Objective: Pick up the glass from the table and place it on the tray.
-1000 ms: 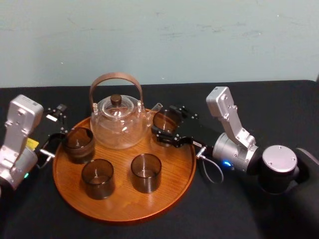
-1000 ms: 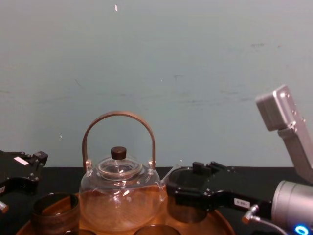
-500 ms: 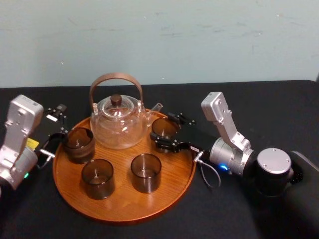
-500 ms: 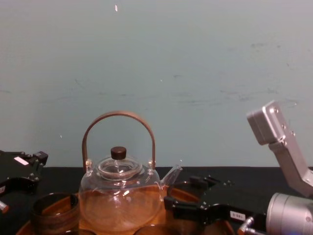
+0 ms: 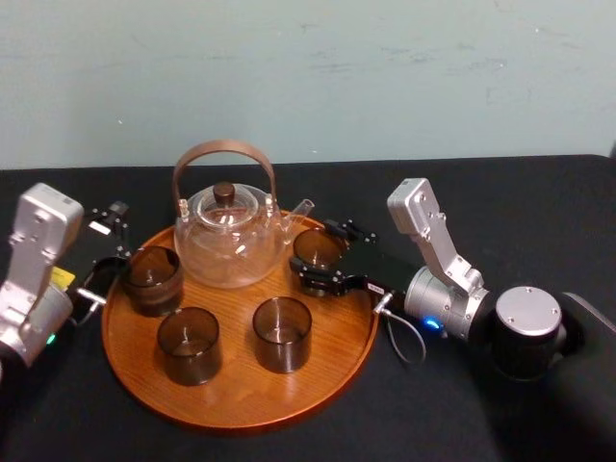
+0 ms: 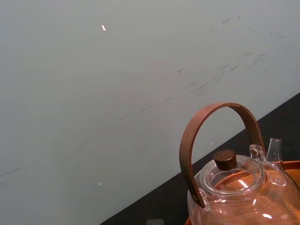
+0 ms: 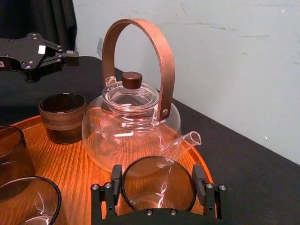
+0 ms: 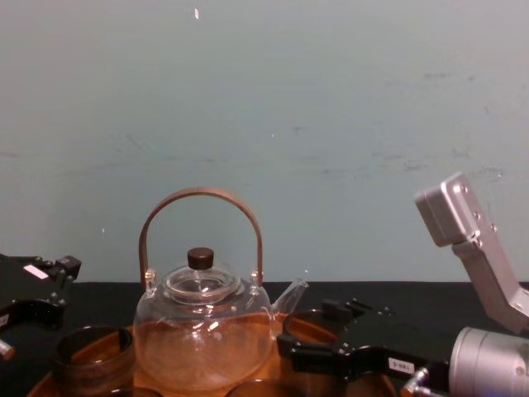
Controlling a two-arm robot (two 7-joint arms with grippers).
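At the far right of the tray (image 5: pixel 236 404), the right gripper (image 5: pixel 312 250) reaches in from the right. Its two black fingers (image 7: pixel 116 183) press against opposite sides of the glass (image 5: pixel 319 246) and hold it upright. The glass stands over the tray's wood, just inside the rim and just beside the spout (image 7: pixel 186 139) of the clear teapot (image 5: pixel 228 239).

Its base is hidden. The right wrist view cuts it off behind the gripper's body, and in the chest view the near finger covers most of the glass. Whether it rests on the wood or hangs just above it cannot be told.

Three other glasses (image 5: pixel 188 344) stand on the tray, one at the left beside the teapot and two nearer. Bare wood lies open between them and the held glass, and along the tray's near edge. The left gripper (image 5: pixel 110 239) is parked just off the tray's left rim over the black table (image 5: pixel 539 207), with its fingers spread apart, well apart from the right one.
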